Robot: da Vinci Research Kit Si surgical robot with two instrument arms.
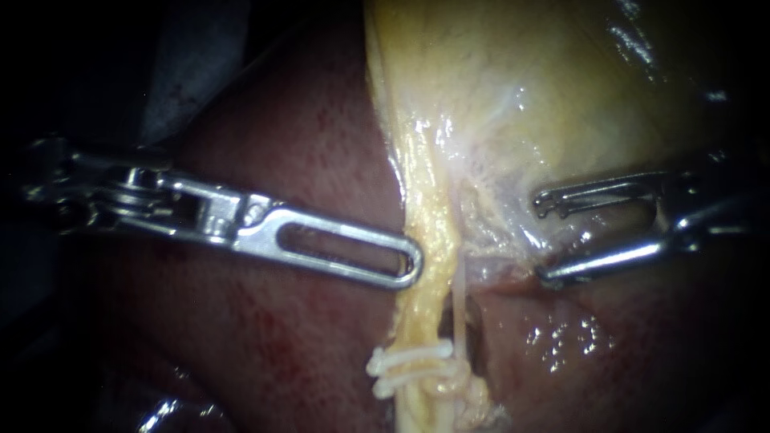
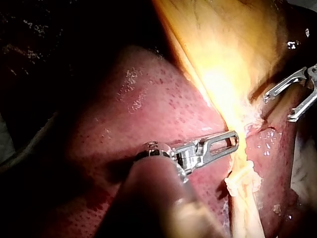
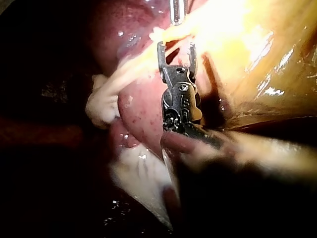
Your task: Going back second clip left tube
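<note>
item: left tube [image 1: 429,273], yellow strand running down the centre of the endoscope view from the gallbladder [image 1: 513,72]. two white clips [image 1: 405,358] lie across it at lower centre, close together. left instrument [image 1: 405,265]: enters from the left over the liver [image 1: 265,337], jaws together and holding nothing, tip against the tube's left side above the clips. right instrument [image 1: 541,240]: at the right edge, jaws apart with nothing gripped, clear of the tube, the lower jaw touching wet tissue under the gallbladder. hazards, as judged: the parted jaws could hook the thin membrane beside them if they withdraw without lifting clear. a push from the left tip could drag the tube and loosen a clip. either shaft dipping could scrape the liver.
</note>
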